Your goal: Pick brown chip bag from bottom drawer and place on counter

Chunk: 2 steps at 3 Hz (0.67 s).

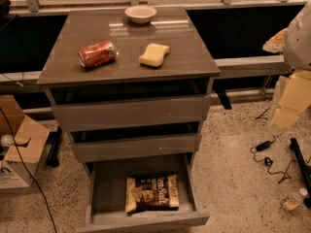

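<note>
The brown chip bag (152,192) lies flat in the open bottom drawer (99,193), dark brown with tan ends and white lettering. The drawer is pulled out towards me. The counter (189,47) is the glossy grey-brown top of the cabinet. My gripper (290,103) hangs at the far right of the view, beside the cabinet higher than the counter top. It is well apart from the bag and holds nothing that I can see.
On the counter stand a crushed red can (97,54), a yellow sponge (154,55) and a white bowl (140,13). The two upper drawers (131,113) stick out slightly. A cardboard box (17,144) stands left; cables (267,154) lie on the floor right.
</note>
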Motion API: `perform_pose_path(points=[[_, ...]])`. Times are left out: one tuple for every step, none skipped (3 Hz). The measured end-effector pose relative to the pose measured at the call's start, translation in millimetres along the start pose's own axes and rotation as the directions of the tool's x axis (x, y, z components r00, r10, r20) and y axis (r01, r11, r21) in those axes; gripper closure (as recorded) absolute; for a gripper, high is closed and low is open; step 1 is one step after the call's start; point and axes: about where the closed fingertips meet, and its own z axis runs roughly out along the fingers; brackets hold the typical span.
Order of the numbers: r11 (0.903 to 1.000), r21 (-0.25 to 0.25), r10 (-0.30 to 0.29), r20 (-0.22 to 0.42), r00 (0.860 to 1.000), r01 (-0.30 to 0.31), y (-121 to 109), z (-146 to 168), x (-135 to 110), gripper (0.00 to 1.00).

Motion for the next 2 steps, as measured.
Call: perform_pose_path(points=[[1.0, 0.0, 0.0, 0.0, 1.0, 0.0, 0, 0, 0, 0.0], [0.9966, -0.013, 0.081, 0.041, 0.996, -0.081, 1, 18, -10, 0.0]])
